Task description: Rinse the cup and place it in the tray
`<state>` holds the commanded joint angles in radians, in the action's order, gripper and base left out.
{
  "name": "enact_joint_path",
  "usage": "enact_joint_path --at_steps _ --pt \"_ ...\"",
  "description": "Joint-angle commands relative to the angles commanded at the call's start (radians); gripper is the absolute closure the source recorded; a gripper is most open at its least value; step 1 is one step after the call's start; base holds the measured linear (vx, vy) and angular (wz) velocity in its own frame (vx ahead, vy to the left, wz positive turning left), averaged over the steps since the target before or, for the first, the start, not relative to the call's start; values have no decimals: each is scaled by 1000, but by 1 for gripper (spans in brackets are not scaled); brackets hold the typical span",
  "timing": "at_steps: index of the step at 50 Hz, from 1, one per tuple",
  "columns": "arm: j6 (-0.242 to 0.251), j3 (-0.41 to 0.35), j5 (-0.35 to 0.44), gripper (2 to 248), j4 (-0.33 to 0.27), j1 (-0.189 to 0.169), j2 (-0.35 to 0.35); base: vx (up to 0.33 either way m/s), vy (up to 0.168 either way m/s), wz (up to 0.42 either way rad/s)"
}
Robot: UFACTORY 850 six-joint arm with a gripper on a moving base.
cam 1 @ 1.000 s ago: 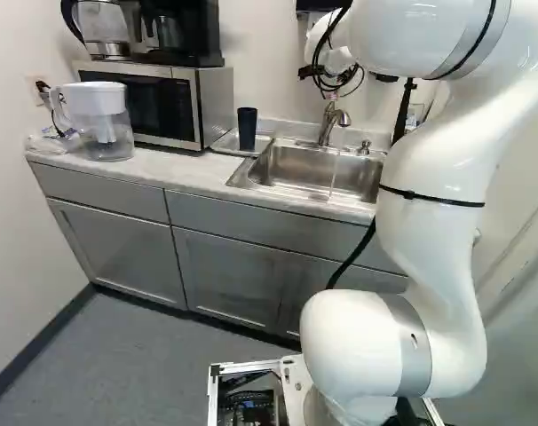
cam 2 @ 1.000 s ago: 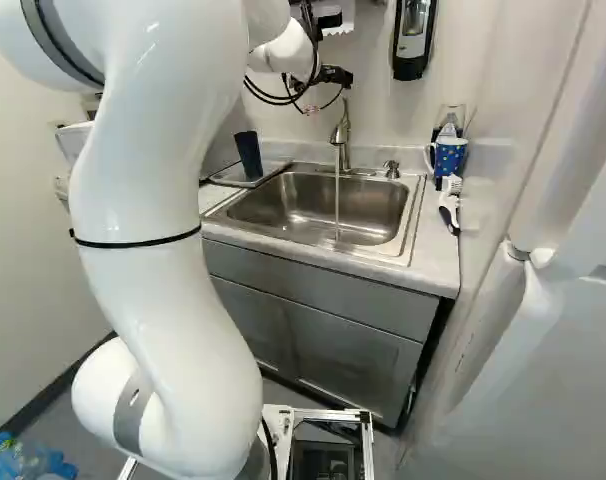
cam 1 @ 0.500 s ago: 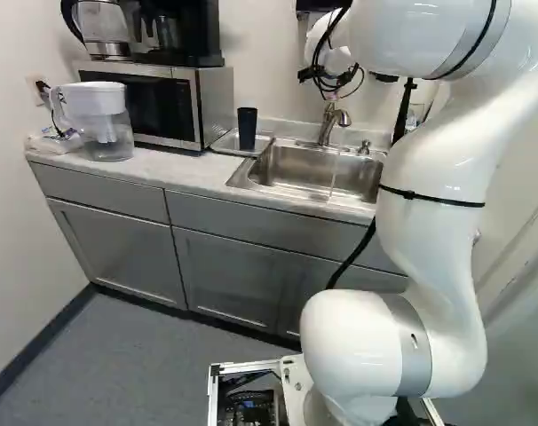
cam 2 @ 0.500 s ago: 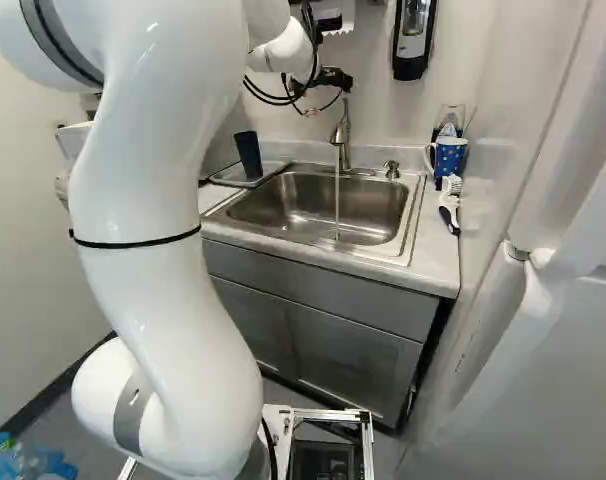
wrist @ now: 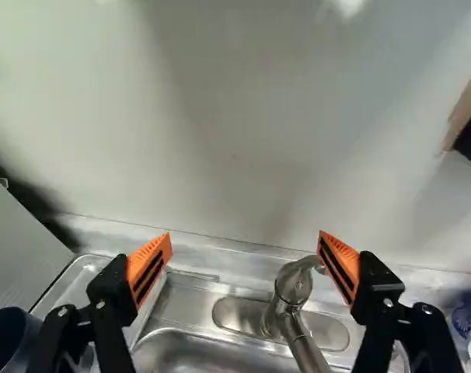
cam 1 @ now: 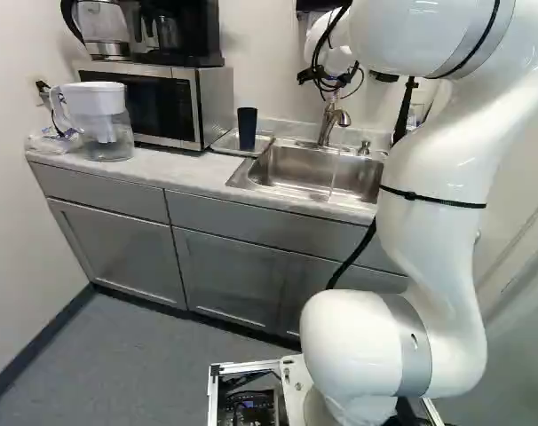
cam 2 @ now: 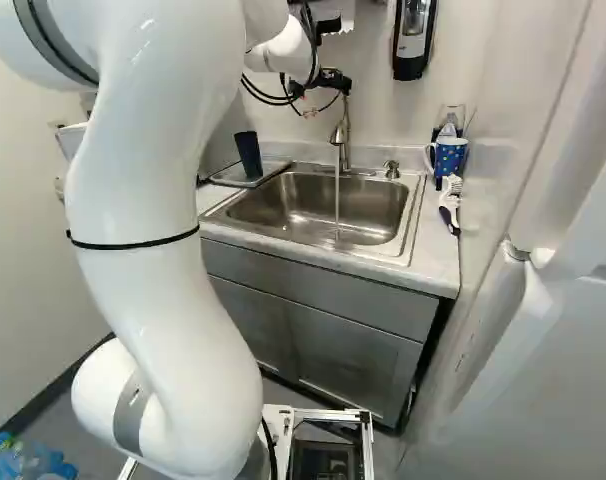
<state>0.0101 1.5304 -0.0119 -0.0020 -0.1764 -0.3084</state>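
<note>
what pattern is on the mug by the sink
White dots on blue; the mug shows best in the right base view.

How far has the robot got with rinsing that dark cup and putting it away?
Placing looks done: the cup stands in the tray beside the sink. Whether it was rinsed, I cannot tell. Nothing is in hand: the gripper is open near the faucet. Perhaps left: shutting off the water, which is running.
</note>
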Motion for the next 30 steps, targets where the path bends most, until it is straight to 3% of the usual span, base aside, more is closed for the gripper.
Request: enact_joint_path --at_steps 30 --pt "0 -27 -36 3 0 2 23 0 0 0"
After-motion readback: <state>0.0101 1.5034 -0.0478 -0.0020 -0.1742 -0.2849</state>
